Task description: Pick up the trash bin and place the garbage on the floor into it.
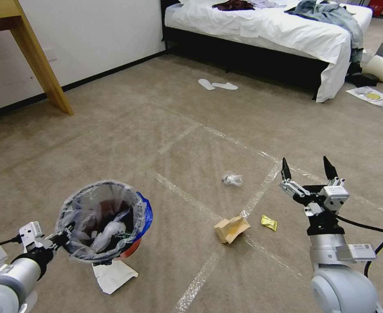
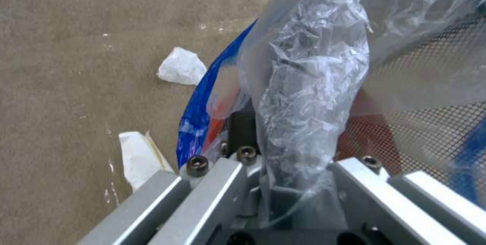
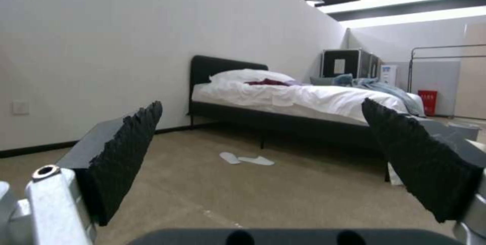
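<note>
Head view: red trash bin point(image 1: 102, 224), clear crinkled liner, blue edge.

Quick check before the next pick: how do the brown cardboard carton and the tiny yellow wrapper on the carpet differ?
The brown cardboard carton is clearly larger than the tiny yellow wrapper. The carton is crumpled and torn open, with bulk; the wrapper lies nearly flat. The carton sits on a clear tape line, nearer the red plastic trash bin held by the left pincer; the wrapper lies nearer the open right pincer. Both rest loose on the carpet, ungrasped.
</note>
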You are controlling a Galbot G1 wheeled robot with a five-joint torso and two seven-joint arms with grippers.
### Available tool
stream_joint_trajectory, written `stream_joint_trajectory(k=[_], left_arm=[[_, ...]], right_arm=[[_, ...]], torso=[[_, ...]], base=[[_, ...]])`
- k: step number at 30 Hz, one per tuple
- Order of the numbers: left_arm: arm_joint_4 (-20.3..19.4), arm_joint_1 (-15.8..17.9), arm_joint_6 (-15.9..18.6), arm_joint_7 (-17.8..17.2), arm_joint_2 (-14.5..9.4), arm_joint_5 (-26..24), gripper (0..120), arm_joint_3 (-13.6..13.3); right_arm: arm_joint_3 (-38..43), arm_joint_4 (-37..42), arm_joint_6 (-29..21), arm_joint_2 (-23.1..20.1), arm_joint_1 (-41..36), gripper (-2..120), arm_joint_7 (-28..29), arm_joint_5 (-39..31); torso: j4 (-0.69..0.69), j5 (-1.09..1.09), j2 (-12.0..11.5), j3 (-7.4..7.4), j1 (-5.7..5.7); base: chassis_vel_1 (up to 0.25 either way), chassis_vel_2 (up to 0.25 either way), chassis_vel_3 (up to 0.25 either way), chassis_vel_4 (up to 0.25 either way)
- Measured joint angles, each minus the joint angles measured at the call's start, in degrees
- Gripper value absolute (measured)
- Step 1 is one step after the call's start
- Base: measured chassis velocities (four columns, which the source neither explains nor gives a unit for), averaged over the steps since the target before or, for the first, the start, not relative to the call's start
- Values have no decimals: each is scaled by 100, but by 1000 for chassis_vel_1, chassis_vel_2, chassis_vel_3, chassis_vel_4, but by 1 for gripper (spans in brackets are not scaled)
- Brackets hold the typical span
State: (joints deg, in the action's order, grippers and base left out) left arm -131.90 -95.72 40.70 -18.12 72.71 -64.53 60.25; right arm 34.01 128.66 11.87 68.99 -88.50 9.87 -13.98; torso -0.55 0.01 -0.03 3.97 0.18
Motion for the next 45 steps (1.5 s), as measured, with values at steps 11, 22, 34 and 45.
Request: stream_joint_trajectory(k=[11, 22, 34, 45], left_arm=[[9, -15, -1, 7, 63, 25, 1, -17], [4, -56, -2, 7, 82, 79, 1, -48], [85, -63, -3, 0, 178, 157, 1, -87], [92, -118, -13, -10, 199, 161, 1, -21]], right_arm=[[-263, -5, -760, -111, 181, 100, 600, -790], [-670, -618, -3911, -139, 920, 100, 3352, -4988], [-1692, -3488, -4129, 581, 2487, 100, 3888, -5981], [-2012, -4605, -4149, 960, 3176, 100, 3651, -5699]], torso=[[-1, 0, 0, 0, 0], [0, -1, 0, 1, 0], [0, -1, 0, 1, 0], [0, -1, 0, 0, 0]], base=[[0, 0, 0, 0], [0, 0, 0, 0], [0, 0, 0, 0], [0, 0, 0, 0]])
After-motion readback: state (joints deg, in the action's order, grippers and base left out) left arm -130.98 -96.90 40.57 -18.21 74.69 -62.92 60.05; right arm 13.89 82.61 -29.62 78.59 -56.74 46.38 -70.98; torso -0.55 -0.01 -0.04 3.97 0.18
